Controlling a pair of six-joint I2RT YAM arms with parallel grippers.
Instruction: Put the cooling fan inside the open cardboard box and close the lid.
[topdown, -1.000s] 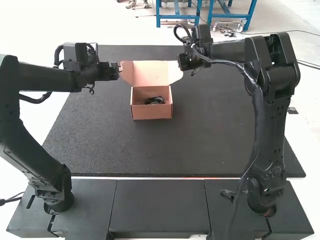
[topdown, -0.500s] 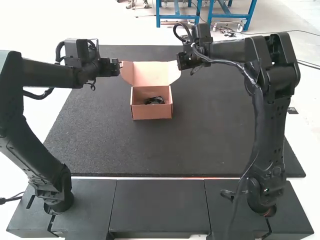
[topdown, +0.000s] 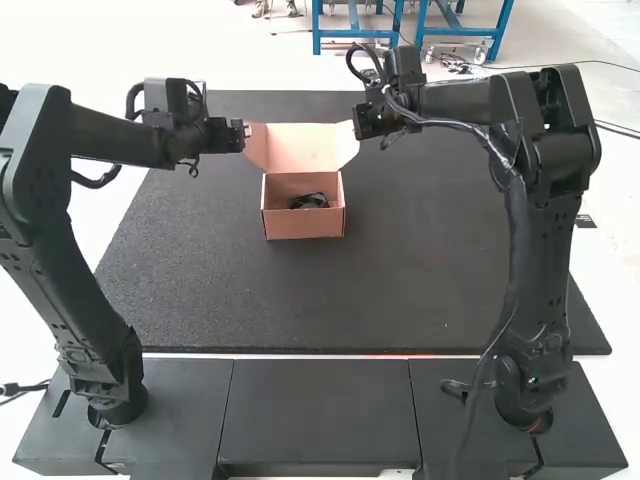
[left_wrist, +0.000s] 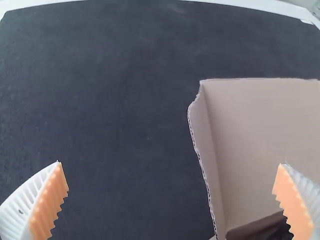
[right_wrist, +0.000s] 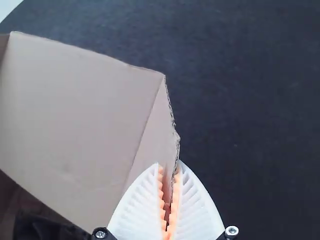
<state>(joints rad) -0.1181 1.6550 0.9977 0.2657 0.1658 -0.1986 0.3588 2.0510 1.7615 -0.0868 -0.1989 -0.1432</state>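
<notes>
- Right gripper (right_wrist: 167, 175) is closed on the right side flap of the raised lid (topdown: 300, 148).
- Left gripper (topdown: 240, 137) is held open, with the lid's left flap between its fingers.
- Cooling fan (topdown: 310, 200) is seen inside the cardboard box (topdown: 303, 220), on the black mat (topdown: 200, 260).

Open cardboard box (topdown: 303, 212), black cooling fan (topdown: 308, 201) inside.
Lid (topdown: 300, 147) upright: one side pinched in right gripper (topdown: 357, 127), the other just ahead of left gripper's (topdown: 240, 137) spread fingers.

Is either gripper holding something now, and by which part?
The right gripper is shut on the side flap of the box lid, at the flap's edge. The left gripper is open and holds nothing.
</notes>
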